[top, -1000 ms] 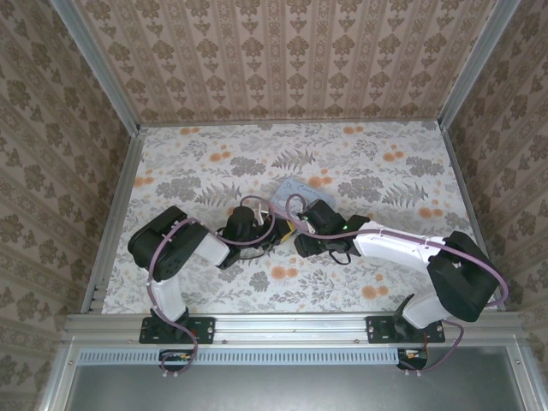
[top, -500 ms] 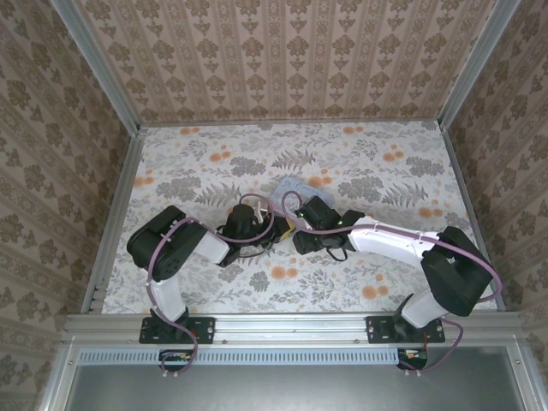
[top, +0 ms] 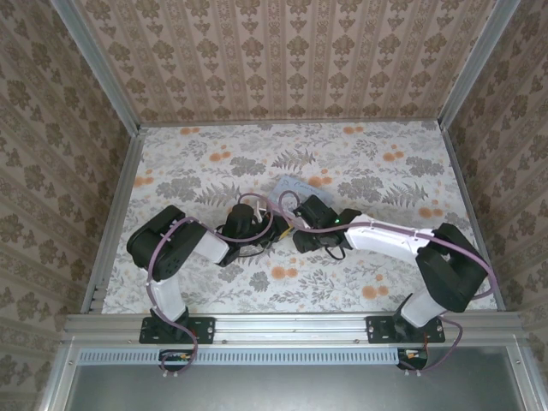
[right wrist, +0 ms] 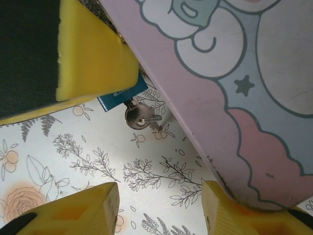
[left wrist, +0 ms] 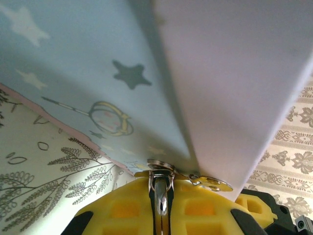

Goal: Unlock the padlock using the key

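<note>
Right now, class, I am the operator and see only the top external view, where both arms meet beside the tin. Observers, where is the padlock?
Observer: The right wrist view shows the padlock, teal, poking out from a yellow finger of the left gripper.
Operator: And the key?
Observer: The key sits right against the padlock, a small ring on its head.
Operator: Does the right gripper hold it?
Observer: No, the right gripper is open, short of the key.

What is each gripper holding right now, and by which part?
The left gripper clamps the padlock by its body, between its yellow pads. The right gripper holds nothing; its jaws stand open.
</note>
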`<state>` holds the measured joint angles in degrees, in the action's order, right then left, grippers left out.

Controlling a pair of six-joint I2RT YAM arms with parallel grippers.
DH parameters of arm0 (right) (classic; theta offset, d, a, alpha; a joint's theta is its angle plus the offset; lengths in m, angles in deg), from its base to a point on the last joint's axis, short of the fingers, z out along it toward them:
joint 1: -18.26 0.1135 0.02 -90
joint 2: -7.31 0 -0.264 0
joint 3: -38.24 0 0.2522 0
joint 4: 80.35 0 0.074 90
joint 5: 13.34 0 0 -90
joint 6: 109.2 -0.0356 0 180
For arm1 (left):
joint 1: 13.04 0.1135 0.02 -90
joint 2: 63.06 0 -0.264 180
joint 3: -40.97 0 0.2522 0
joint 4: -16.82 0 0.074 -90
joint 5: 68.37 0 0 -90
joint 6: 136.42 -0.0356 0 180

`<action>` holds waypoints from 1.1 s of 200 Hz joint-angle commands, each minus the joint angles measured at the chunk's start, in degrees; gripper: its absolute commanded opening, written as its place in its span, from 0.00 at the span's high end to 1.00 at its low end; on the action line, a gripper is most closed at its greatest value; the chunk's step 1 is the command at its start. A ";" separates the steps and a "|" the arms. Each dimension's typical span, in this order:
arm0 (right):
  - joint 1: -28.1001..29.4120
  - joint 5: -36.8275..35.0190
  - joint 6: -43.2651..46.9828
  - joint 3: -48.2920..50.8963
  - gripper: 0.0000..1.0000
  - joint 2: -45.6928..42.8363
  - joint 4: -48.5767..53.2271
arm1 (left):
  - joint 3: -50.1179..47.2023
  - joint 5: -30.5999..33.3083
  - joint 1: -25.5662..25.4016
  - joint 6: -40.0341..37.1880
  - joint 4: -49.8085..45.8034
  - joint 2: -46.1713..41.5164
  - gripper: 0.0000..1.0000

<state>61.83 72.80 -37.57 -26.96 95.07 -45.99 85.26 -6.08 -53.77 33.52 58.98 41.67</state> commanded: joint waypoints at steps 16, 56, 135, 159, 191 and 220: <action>0.55 0.87 -2.51 4.37 0.49 -10.73 -5.75 | 0.41 -4.16 -0.58 0.92 0.87 0.95 1.00; 2.48 -2.37 1.15 4.88 0.48 -12.66 -4.19 | 0.39 -3.99 -0.48 0.93 0.77 1.09 1.00; 9.95 -17.80 6.02 1.23 0.52 -0.56 -3.15 | 0.41 -3.98 -0.31 0.76 0.38 1.09 1.00; 10.46 -19.99 6.85 0.70 0.54 1.16 -3.99 | 0.56 -4.10 -0.31 0.76 0.25 1.09 1.00; 10.90 -21.52 7.78 -0.53 0.59 3.03 -5.00 | 0.53 -4.11 -0.25 0.70 0.18 1.09 1.00; 11.49 -23.16 8.17 -1.68 0.60 4.91 -5.64 | 0.41 -4.10 -0.32 0.69 0.19 1.05 1.00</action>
<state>72.60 53.65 -30.86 -26.35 98.18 -50.43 85.26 -8.22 -53.88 33.52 59.14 42.11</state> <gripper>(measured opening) 0.402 0.090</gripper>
